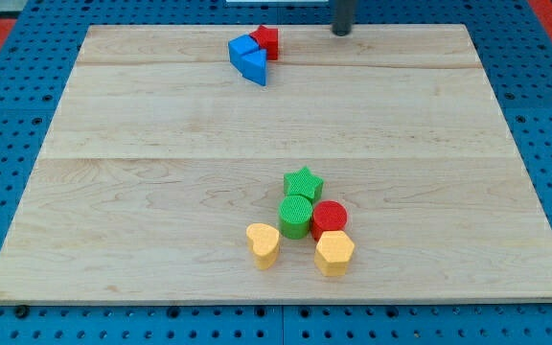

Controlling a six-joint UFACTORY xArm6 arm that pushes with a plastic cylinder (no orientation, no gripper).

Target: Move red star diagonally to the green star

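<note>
The red star (267, 40) sits near the view's top, touching the right side of two blue blocks (247, 57). The green star (303, 183) stands lower in the middle, at the top of a cluster of blocks. My tip (341, 32) is at the view's top edge, to the right of the red star with a gap between them, far above the green star.
Just below the green star are a green cylinder (295, 217), a red cylinder (330, 218), a yellow heart (263, 244) and a yellow hexagon (333, 253). The wooden board (113, 192) lies on a blue pegboard surface.
</note>
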